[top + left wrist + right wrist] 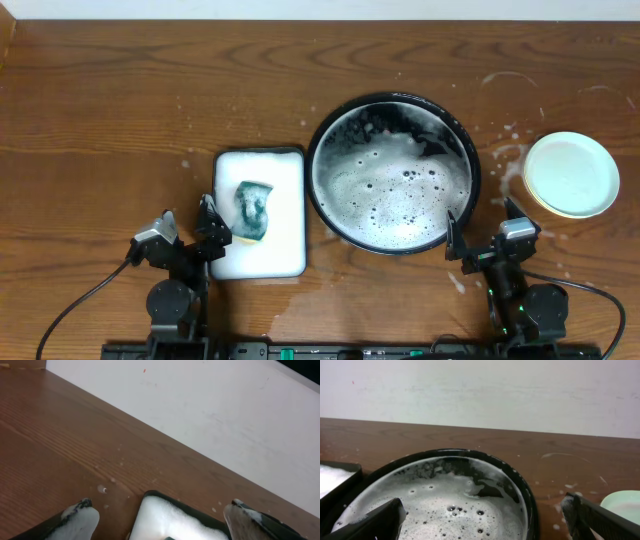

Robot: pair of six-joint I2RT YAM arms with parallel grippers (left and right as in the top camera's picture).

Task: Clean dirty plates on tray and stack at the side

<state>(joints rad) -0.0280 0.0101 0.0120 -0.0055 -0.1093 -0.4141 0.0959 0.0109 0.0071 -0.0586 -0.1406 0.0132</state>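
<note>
**Both arms idle, plates stacked beside the soapy basin**

Overhead view of a wooden table. A round black basin sits in the middle, full of foamy water. To its right, apart from the rim, stands a stack of plates — a pale one on top, a yellow edge showing beneath; how many is unclear. Left of the basin, a black tray full of white foam holds a green sponge. The left gripper and right gripper sit near the table's front edge, jaws spread wide, both empty. The job looks nearly done, but foam could hide a plate — probe the water slowly, lift any plate flat, and set it squarely on the stack.
</note>
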